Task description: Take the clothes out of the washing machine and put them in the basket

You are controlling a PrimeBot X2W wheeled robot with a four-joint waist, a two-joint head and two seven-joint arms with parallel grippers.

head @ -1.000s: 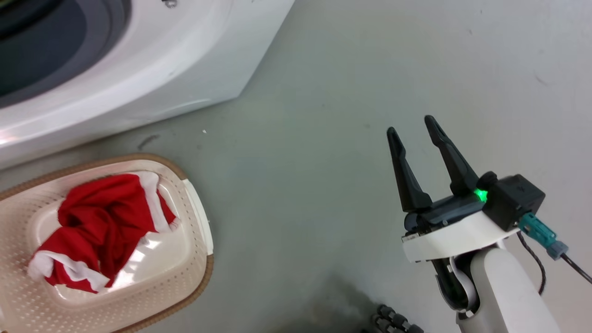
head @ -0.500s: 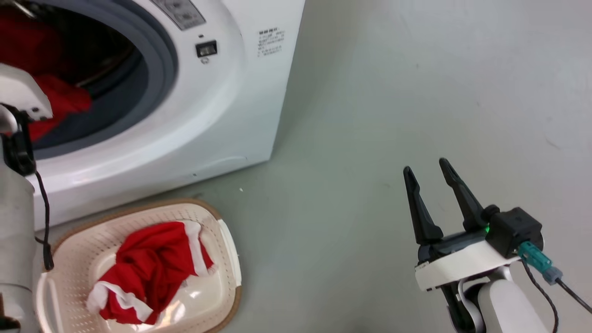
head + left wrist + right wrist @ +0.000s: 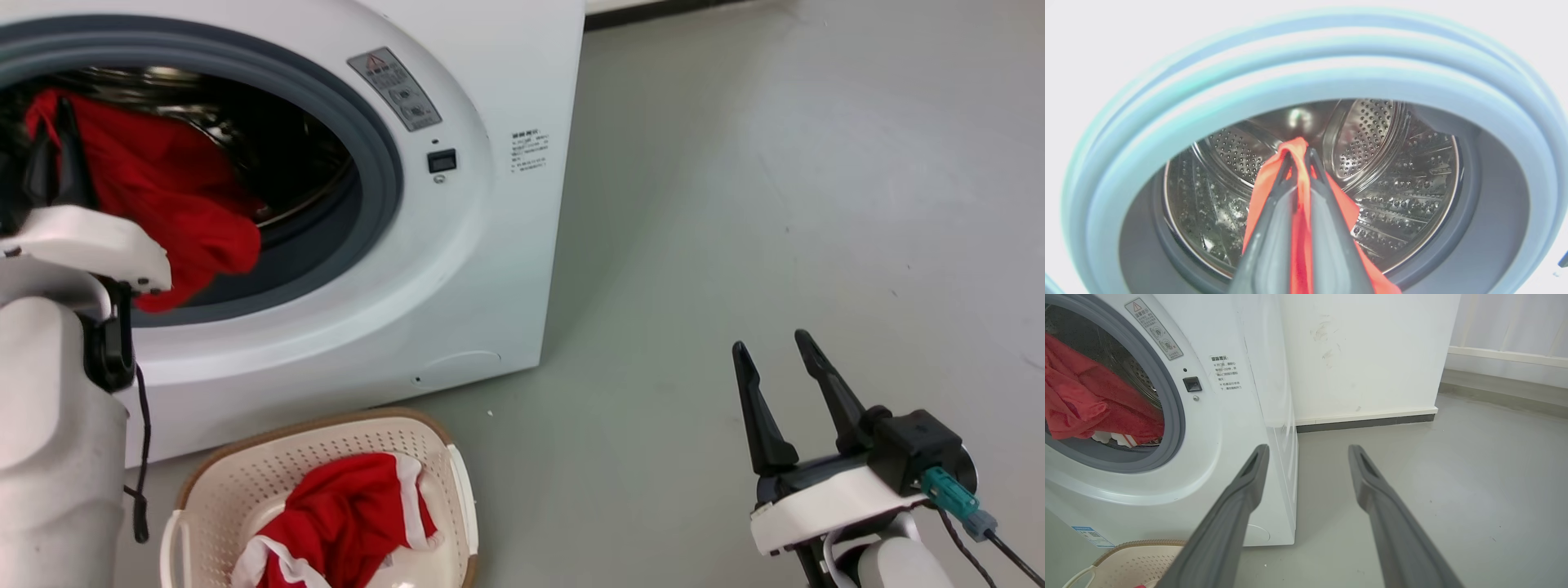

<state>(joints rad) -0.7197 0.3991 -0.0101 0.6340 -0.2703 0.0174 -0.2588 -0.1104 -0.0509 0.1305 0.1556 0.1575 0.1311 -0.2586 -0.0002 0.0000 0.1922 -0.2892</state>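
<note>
A red garment hangs at the mouth of the washing machine, pinched near its top edge by the left end effector. It drapes down across the grey porthole rim. From the left wrist the two dark fingers are clenched on the cloth, with a red strip squeezed between them and the perforated steel drum behind the left end effector. The right wrist view shows the same red heap with a bit of white trim under it, low in the opening.

Half a second ago only the pale wrist of that arm showed at the picture's left edge, and the red cloth lay lower in the drum. Now the fingers show in front of the porthole with the garment lifted on them (the head camera has also tipped upward, so the whole scene has slid down the picture).

A second red garment with white trim lies crumpled in the basket, which stands on the floor just in front of the machine. Its heap looks unchanged.

Well off to the right, the right end effector hangs over bare floor with its fingers spread and nothing between them, as before.
</note>
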